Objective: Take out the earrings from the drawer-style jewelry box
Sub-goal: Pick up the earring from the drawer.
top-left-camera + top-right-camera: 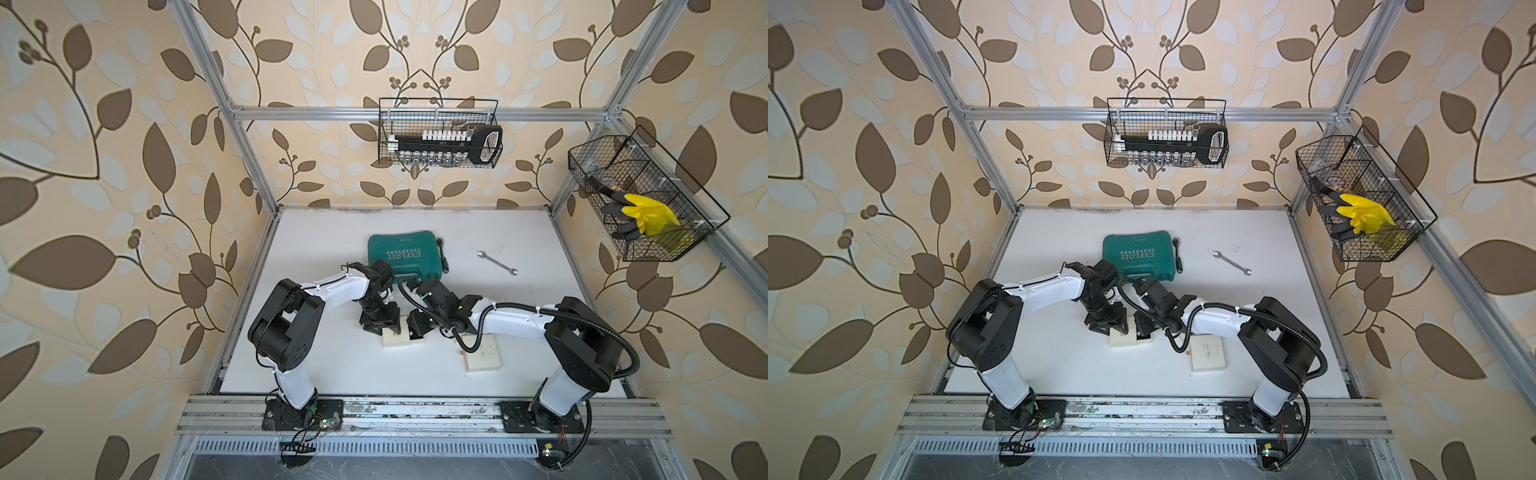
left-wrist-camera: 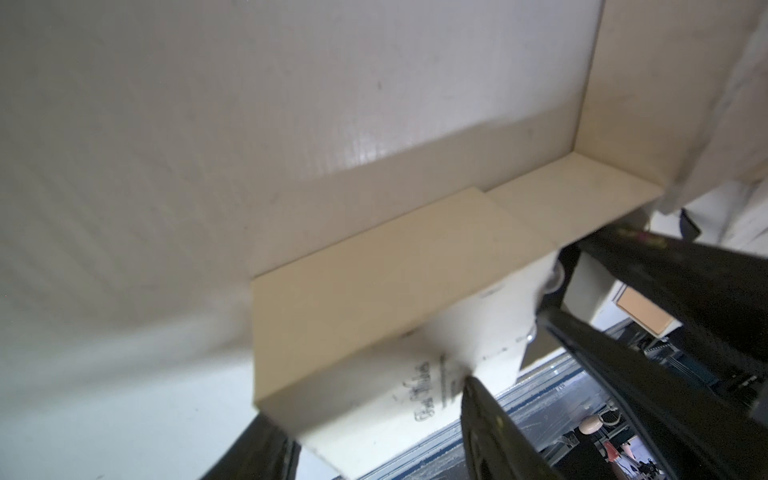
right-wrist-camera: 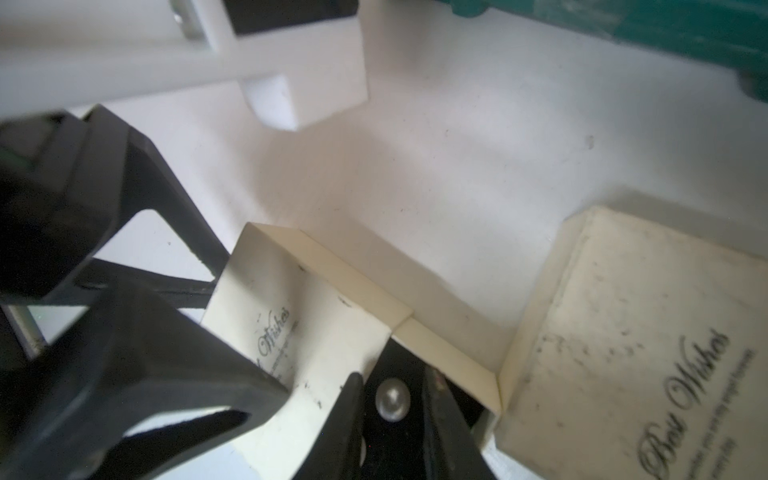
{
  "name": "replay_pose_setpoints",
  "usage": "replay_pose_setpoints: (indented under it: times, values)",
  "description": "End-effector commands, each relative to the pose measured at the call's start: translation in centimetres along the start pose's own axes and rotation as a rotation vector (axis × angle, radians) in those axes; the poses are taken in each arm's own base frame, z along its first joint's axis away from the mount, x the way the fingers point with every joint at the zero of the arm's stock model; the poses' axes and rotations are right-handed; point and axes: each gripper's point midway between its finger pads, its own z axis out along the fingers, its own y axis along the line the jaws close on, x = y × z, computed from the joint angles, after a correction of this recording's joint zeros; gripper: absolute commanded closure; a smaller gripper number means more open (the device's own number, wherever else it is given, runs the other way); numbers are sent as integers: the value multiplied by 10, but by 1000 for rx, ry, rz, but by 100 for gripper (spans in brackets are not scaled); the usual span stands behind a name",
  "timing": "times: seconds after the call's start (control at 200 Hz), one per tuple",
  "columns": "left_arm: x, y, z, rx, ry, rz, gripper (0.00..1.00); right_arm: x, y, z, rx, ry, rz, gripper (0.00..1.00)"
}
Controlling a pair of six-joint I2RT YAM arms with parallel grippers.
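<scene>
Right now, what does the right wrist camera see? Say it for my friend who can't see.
A small cream box has its drawer slid partway out, and the right gripper pokes into it, fingers apart around a shiny round silvery piece. The left gripper clamps the box; a second cream box sits nearby.

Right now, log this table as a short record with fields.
box: small cream box, drawer slid partly out
left gripper: closed on the box sleeve
right gripper: open, tips inside the drawer
contents: one silvery bead between those tips, perhaps an earring
second box: beside the drawer's end
others: green case, wrench
</scene>
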Motion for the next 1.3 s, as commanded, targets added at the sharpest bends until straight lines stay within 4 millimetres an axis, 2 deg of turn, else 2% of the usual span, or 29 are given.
replay_pose_setpoints:
  times: [0.0, 0.3, 0.625, 0.755, 0.915, 1.125, 1.295]
  values:
    - [8, 1, 6, -8, 34, 15, 39, 16, -11, 7, 50, 50, -2, 73]
    - [4, 2, 4, -21, 17, 7, 39, 24, -14, 3, 89, 73, -22, 73]
    - [5, 1, 4, -16, 20, 6, 38, 24, -5, 12, 71, 90, -32, 73]
    - [4, 1, 4, -16, 17, 9, 38, 24, -5, 12, 69, 88, -34, 78]
    - [3, 3, 5, -27, 19, 10, 38, 17, -5, 3, 76, 49, -40, 88]
    - [1, 11, 8, -67, 19, 0, 38, 7, -6, -18, 85, -14, -35, 90]
    - [1, 8, 8, -52, 19, 6, 38, 1, -18, -34, 105, -51, -8, 91]
